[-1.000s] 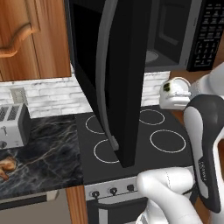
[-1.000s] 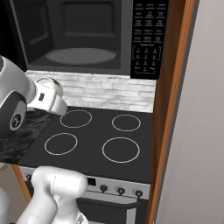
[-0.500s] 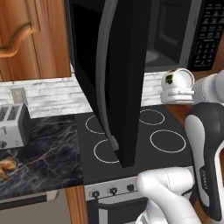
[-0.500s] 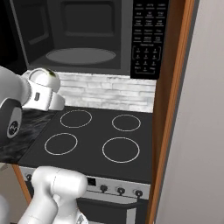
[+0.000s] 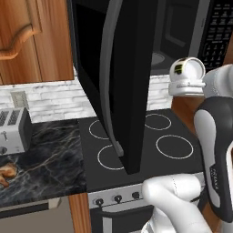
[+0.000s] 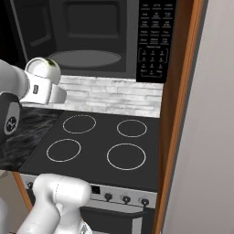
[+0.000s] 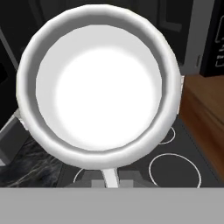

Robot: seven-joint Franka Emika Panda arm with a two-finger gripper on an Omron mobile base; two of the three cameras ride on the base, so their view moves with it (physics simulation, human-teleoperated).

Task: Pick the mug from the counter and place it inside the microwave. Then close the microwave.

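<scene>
The microwave (image 5: 136,68) dominates up top, its dark glass door (image 5: 119,86) swung wide open with the long grey handle (image 5: 107,77) curving down the edge, and the keypad (image 6: 155,41) glowing white on the right; inside, the round turntable (image 6: 84,58) sits bare. Below it stretches the flat black stovetop (image 6: 98,144) with its four white rings, a row of knobs (image 6: 125,199) along the front. Off to the left, the black marble bench (image 5: 38,164) carries the silver toaster (image 5: 13,132) near the back wall, and a brown pastry (image 5: 5,174) lies at the near left edge. Wooden cabinet door (image 5: 34,41) above that, with a curved handle. Now the small stuff: I've got the mug (image 7: 98,83) up in the air, in front of the open microwave and above the stovetop, well clear of the bench. My claw (image 7: 109,178) is pinched tight on the mug's handle, a thin slice of white squeezed between the fingertips (image 7: 94,183), and I'm staring straight down into its bright white bowl.
</scene>
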